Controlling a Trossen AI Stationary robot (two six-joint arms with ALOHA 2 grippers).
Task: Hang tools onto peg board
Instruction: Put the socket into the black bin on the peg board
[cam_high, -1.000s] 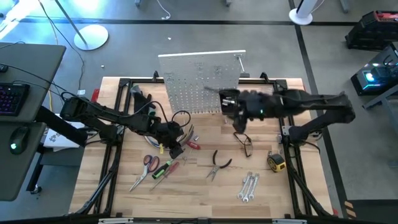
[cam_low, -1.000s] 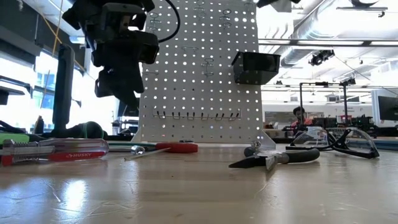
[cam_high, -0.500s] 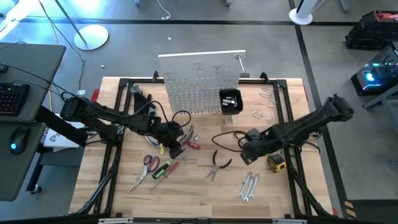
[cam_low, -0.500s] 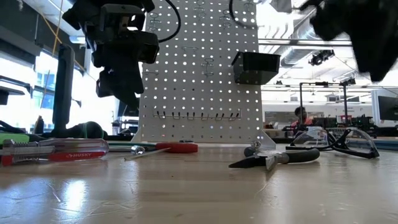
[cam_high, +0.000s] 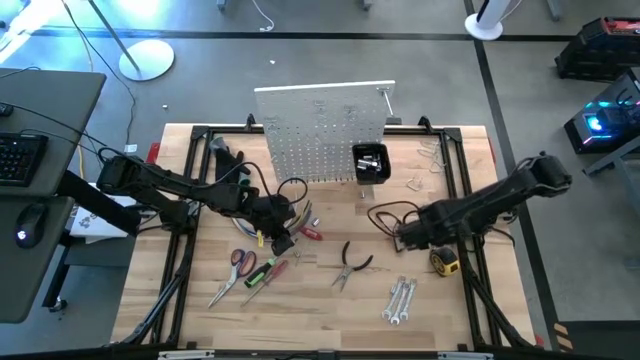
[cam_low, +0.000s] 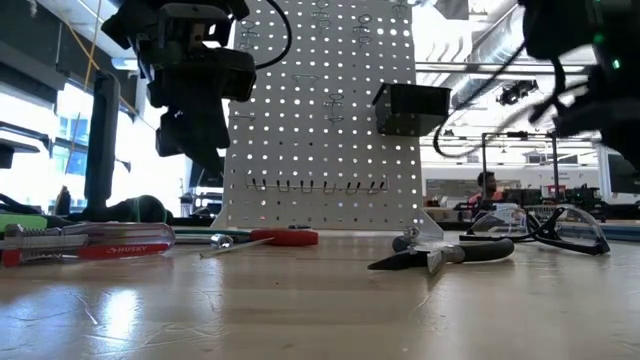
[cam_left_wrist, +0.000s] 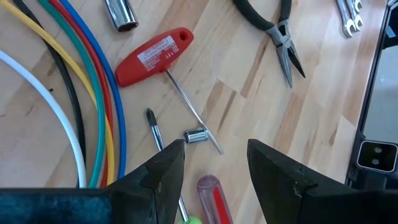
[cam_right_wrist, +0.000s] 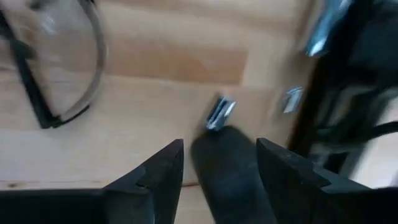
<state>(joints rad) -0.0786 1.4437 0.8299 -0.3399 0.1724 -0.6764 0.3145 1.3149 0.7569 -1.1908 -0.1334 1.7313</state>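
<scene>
Two arms are reaching over the table (cam_high: 330, 330) in the high view. The left arm is stretching in from the left edge toward the centre, its gripper (cam_high: 283, 240) hanging over a red-handled driver (cam_left_wrist: 152, 55) and coloured cables (cam_left_wrist: 74, 81). In its wrist view the fingers (cam_left_wrist: 163, 173) are standing partly apart with nothing between them; a screwdriver (cam_left_wrist: 214, 198) is showing in the gap, cut off by the lower edge.

The right arm is angling in from the right edge, its gripper (cam_high: 408, 236) sitting right of centre, near the tape measure (cam_high: 444, 261). Its wrist view is showing the fingers (cam_right_wrist: 158, 177) spread, with a dark blurred shape between them that is hard to make out, so whether it is gripping anything I cannot tell.

The peg board (cam_high: 325, 130) is standing at upper centre with a black bin (cam_high: 370, 162). Pliers (cam_high: 352, 265), scissors (cam_high: 238, 268) and wrenches (cam_high: 400, 300) are lying on the wood in the lower half.
</scene>
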